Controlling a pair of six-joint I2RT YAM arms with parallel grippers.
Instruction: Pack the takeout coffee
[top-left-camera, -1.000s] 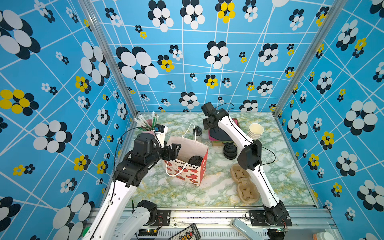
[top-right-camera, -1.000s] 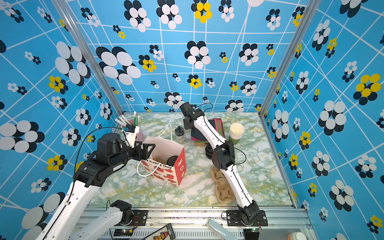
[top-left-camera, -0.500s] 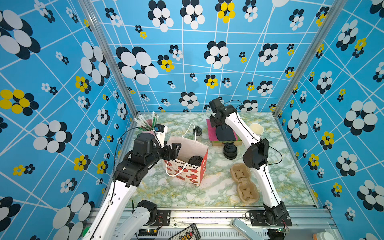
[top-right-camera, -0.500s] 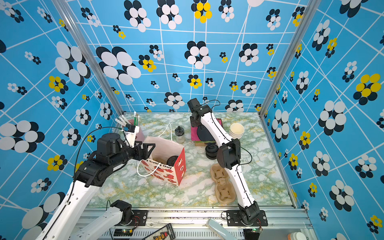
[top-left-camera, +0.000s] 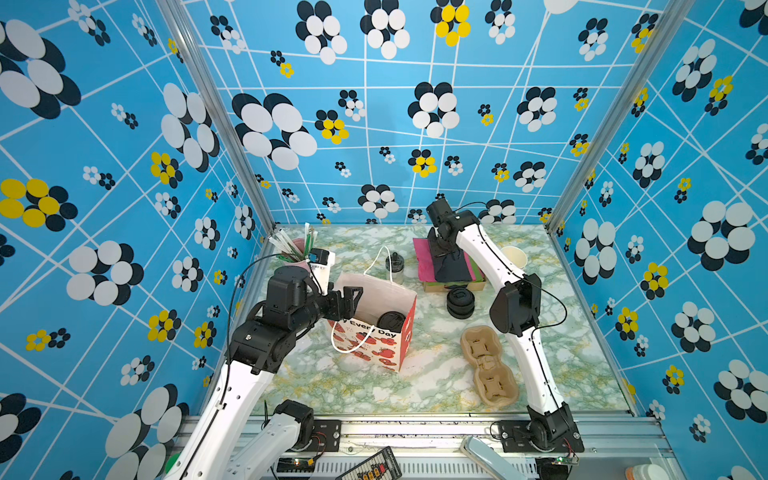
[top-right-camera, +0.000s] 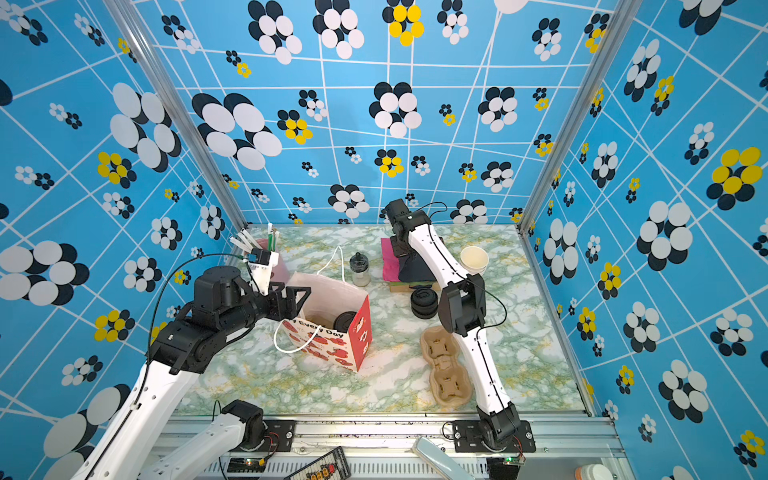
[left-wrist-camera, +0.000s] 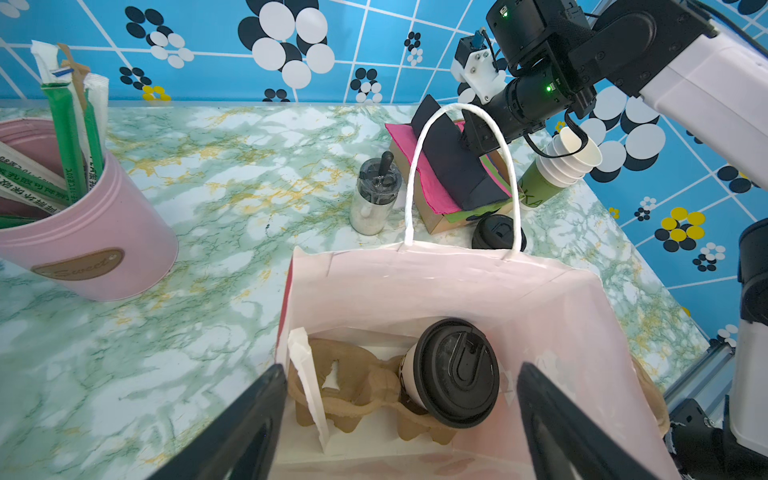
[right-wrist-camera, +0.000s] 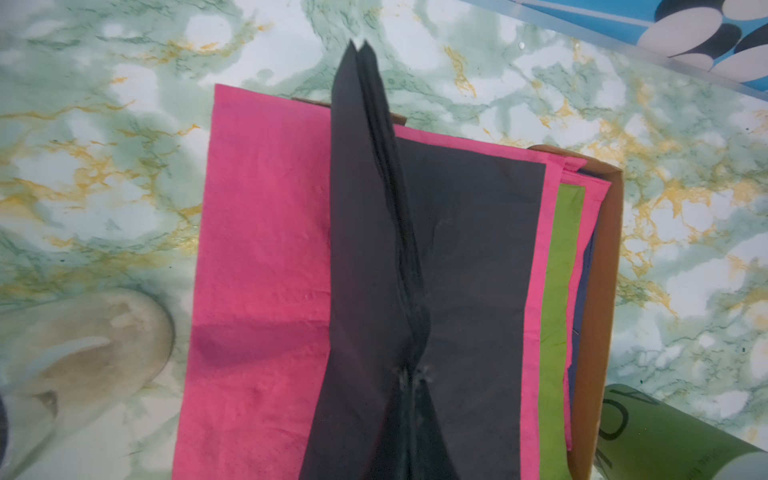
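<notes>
My left arm (top-left-camera: 249, 382) rises from the near-left corner of the tabletop (top-left-camera: 415, 382), folds at the elbow and reaches level toward the middle. Its wrist is tipped down over the open paper bag (top-left-camera: 374, 345). The left gripper (left-wrist-camera: 401, 370) hangs at the bag's mouth with its jaws spread wide, one finger on either side of the opening, holding nothing.

The takeout coffee (left-wrist-camera: 455, 374) stands inside the bag with its black sip lid on. It is seated in one pocket of a cardboard carrier (left-wrist-camera: 353, 386) on the bag's floor. In both top views only the lid shows (top-left-camera: 390, 321) (top-right-camera: 345, 321), toward the bag's right wall.

My right arm (top-left-camera: 536, 365) climbs from the near edge on the right, bends at the elbow over the middle right and stretches to the far edge. There the wrist bends down over the napkin box (right-wrist-camera: 598, 266). The right gripper (left-wrist-camera: 471, 139) is clamped tight on a black napkin (right-wrist-camera: 374, 208), pinched at its middle so the sheet tents up off the pink one beneath. The wrist view shows the fold running straight out from the closed jaws.
</notes>
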